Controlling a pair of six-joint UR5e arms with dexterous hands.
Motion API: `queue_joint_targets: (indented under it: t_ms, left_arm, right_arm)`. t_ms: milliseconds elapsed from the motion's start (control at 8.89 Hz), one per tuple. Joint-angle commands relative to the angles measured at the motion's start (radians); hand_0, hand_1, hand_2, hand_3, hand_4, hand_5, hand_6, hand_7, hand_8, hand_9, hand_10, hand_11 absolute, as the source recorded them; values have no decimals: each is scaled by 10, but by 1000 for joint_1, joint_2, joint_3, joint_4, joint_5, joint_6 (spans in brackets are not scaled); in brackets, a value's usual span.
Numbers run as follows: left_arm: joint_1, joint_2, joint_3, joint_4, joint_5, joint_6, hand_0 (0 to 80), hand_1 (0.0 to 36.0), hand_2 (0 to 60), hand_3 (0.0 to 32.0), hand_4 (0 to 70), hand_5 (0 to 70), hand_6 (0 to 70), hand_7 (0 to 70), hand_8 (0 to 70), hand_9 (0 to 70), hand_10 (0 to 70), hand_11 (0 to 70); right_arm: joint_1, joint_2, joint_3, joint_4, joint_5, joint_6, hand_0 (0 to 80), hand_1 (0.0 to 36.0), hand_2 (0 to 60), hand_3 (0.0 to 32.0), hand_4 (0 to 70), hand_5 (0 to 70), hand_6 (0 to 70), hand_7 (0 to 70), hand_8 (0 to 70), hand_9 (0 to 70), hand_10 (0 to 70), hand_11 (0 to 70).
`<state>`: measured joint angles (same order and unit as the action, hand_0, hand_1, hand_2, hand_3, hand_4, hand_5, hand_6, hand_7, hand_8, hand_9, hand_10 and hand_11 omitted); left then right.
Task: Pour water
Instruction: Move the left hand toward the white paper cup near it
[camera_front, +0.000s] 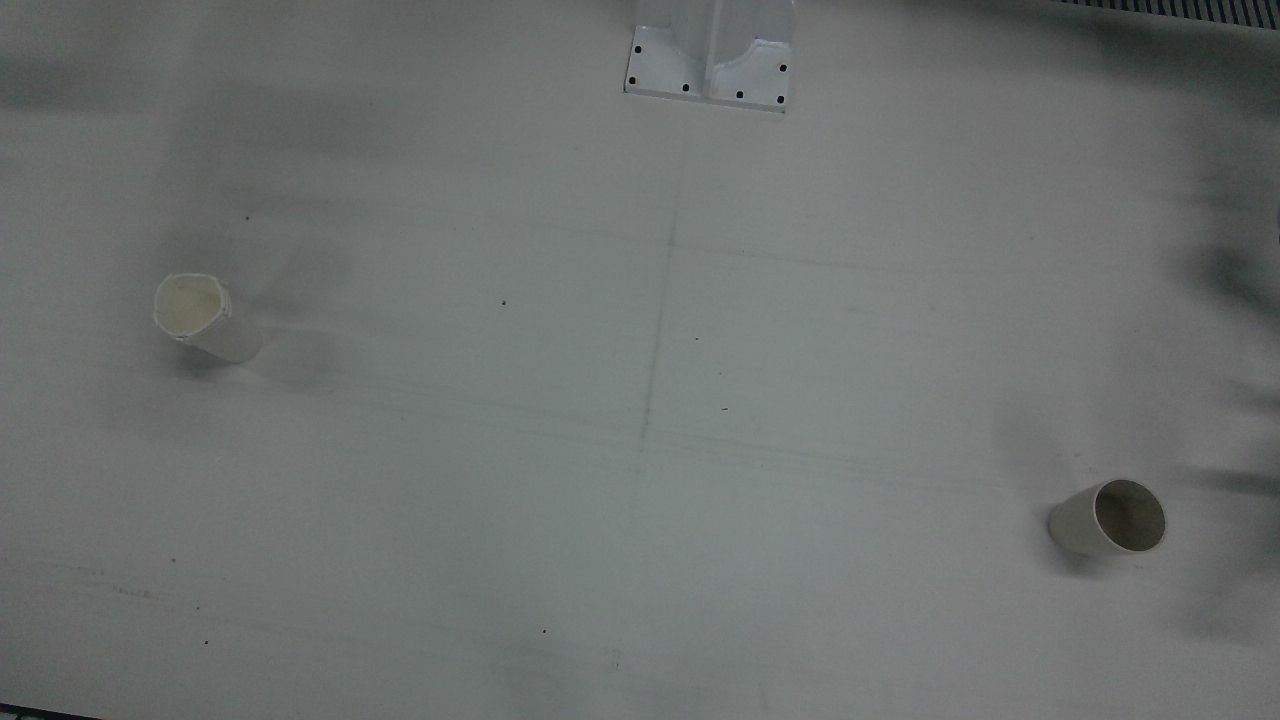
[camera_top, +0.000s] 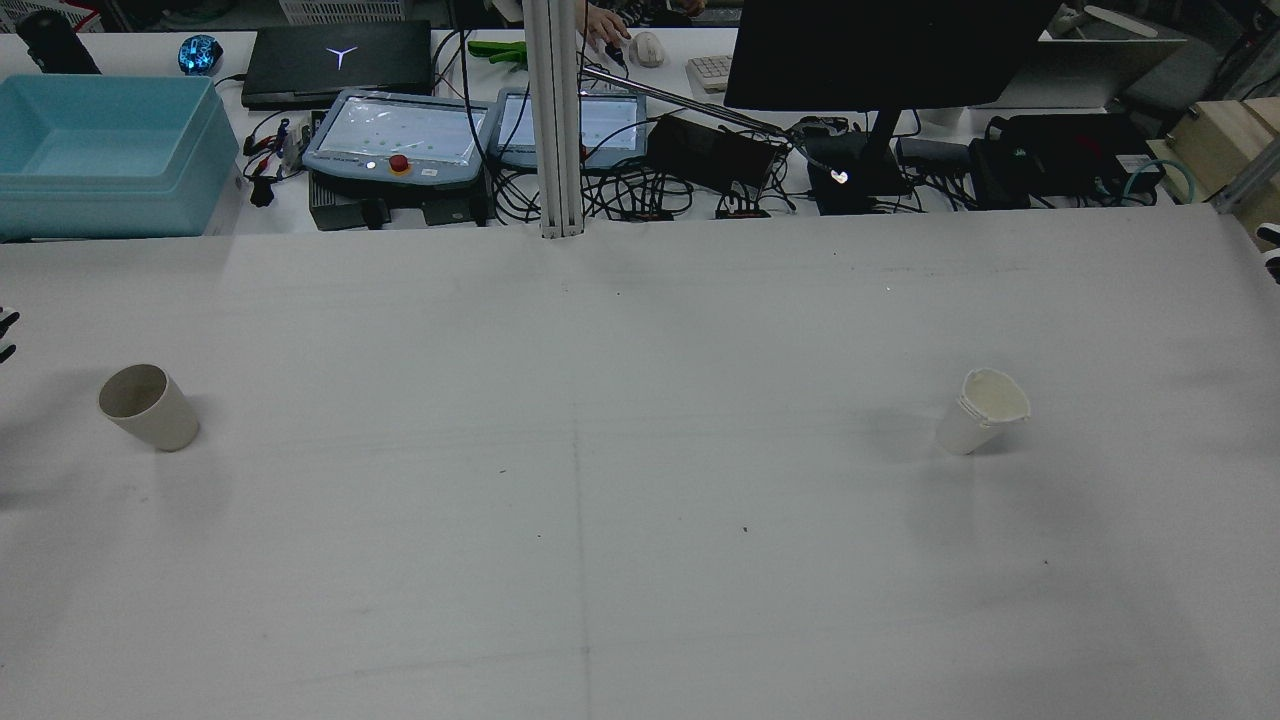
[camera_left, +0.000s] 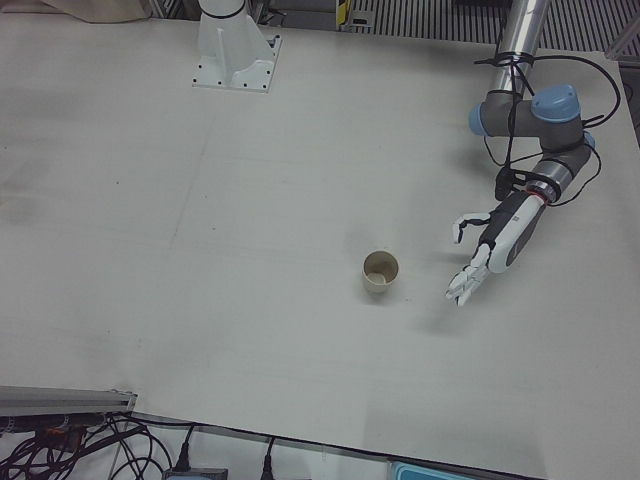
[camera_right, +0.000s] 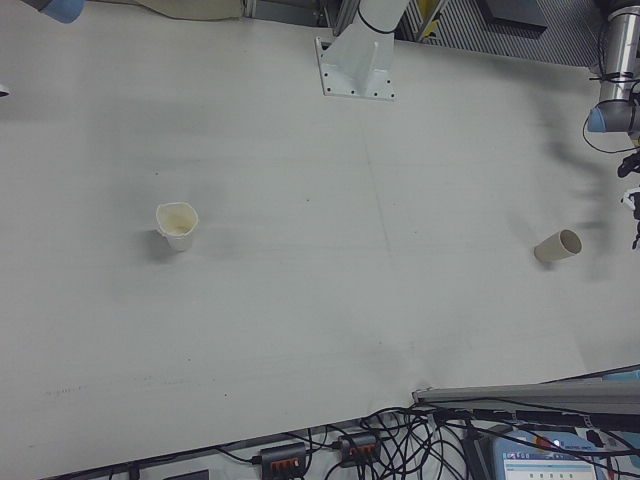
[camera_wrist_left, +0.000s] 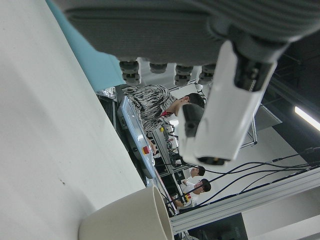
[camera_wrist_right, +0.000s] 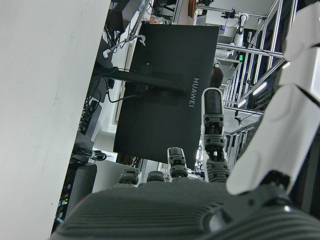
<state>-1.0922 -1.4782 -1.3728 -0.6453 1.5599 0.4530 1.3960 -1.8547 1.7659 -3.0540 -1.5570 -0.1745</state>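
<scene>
A tan paper cup (camera_left: 380, 271) stands upright on the robot's left half of the white table; it also shows in the rear view (camera_top: 148, 405) and the front view (camera_front: 1110, 517). A white paper cup (camera_top: 985, 408) with a dented rim stands upright on the right half, also in the front view (camera_front: 205, 318) and the right-front view (camera_right: 177, 224). My left hand (camera_left: 490, 250) is open and empty, hovering beside the tan cup, apart from it. The tan cup's rim shows low in the left hand view (camera_wrist_left: 125, 220). My right hand (camera_wrist_right: 200, 200) is open and empty, off the table's right edge.
The arms' white pedestal (camera_front: 710, 60) stands at the table's back middle. Past the far edge are a teal bin (camera_top: 100, 150), teach pendants (camera_top: 400, 135), a monitor (camera_top: 880, 50) and cables. A metal post (camera_top: 555, 120) rises at the far edge.
</scene>
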Motion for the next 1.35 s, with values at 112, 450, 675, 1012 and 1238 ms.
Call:
queue_joint_targets:
  t_ms: [112, 450, 675, 1012, 1238]
  left_arm:
    - [84, -96, 75, 4, -1, 19, 572, 262, 222, 54, 5, 26, 0, 60, 0, 0, 0, 19]
    - [87, -100, 87, 16, 0, 19, 498, 159, 85, 74, 0, 9, 0, 54, 0, 0, 0, 0]
    - [92, -131, 95, 45, 0, 36, 525, 226, 236, 68, 0, 25, 0, 64, 0, 0, 0, 8]
    - [118, -140, 98, 55, -24, 47, 550, 256, 262, 68, 0, 27, 0, 69, 0, 0, 0, 11]
    - [147, -168, 100, 73, -27, 52, 550, 256, 265, 66, 0, 37, 0, 71, 0, 0, 0, 13]
  right_arm:
    - [-5, 0, 0, -2, -2, 0, 466, 92, 120, 0, 334, 228, 45, 172, 6, 20, 22, 37]
    - [-9, 0, 0, -2, 0, 0, 467, 94, 122, 0, 348, 234, 51, 176, 7, 21, 20, 34]
    - [-11, 0, 0, -2, -2, -2, 466, 96, 132, 0, 346, 236, 50, 175, 7, 21, 20, 35]
    - [-11, 0, 0, -2, 0, 4, 466, 92, 112, 0, 333, 229, 42, 169, 6, 19, 18, 32]
    - [-11, 0, 0, -2, 0, 3, 468, 94, 114, 0, 335, 230, 44, 169, 7, 19, 18, 32]
